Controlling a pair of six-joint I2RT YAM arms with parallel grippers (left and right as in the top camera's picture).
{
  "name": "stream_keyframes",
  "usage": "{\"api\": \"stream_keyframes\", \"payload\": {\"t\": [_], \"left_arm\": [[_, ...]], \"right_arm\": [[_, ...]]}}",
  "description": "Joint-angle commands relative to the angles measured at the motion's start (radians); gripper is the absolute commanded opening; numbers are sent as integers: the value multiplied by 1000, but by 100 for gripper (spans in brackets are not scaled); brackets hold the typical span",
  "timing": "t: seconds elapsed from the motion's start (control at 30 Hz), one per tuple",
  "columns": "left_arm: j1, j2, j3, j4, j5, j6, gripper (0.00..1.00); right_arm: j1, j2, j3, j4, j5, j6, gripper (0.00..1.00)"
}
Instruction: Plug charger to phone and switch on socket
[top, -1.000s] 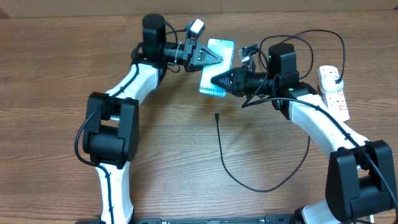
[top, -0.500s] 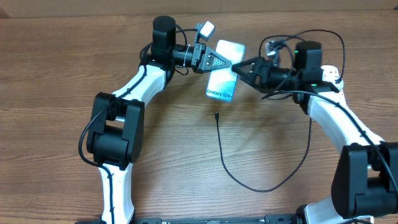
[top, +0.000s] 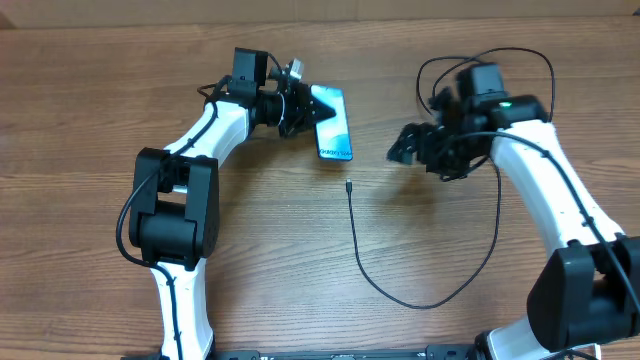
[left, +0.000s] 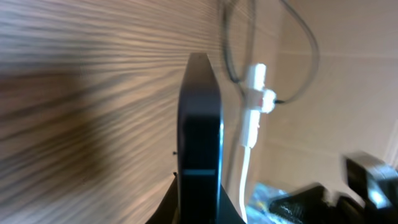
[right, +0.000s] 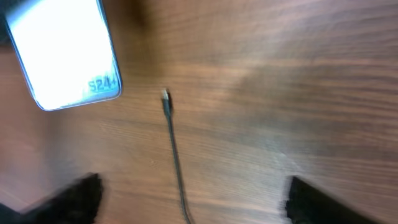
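Black left gripper (top: 303, 108) clamps the phone (top: 333, 125) by its edge. Right gripper (top: 403, 149) stands wide, holding nothing, near the charger (top: 349, 193) tip.

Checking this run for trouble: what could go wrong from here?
The left claw pinches the phone by one edge only, so it may slip or twist. The charger tip lies flat on the table; the open right claw may nudge it aside instead of gripping it.
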Motion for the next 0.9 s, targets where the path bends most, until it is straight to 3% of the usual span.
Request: {"api": "stream_keyframes", "payload": {"t": [0.0, 0.13, 0.23, 0.33, 0.53, 0.87], "left_arm": [[-5, -51, 109, -170, -216, 141, 4], [-14, -69, 298, -510, -511, 263, 4], [-44, -69, 396, -663, -686, 283, 4], [-82, -67, 396, -703, -777, 283, 4], [-147, -52, 388, -742, -895, 274, 4], [-169, 23, 382, -753, -902, 248, 4]], "right_arm": [[63, -8, 5, -4, 117, -32, 100], [113, -4, 5, 19, 126, -40, 100], [136, -2, -1, 37, 153, -39, 80], [159, -2, -27, 68, 152, -35, 68], [203, 7, -106, 132, 156, -5, 67], [258, 62, -178, 257, 257, -6, 66]]}}
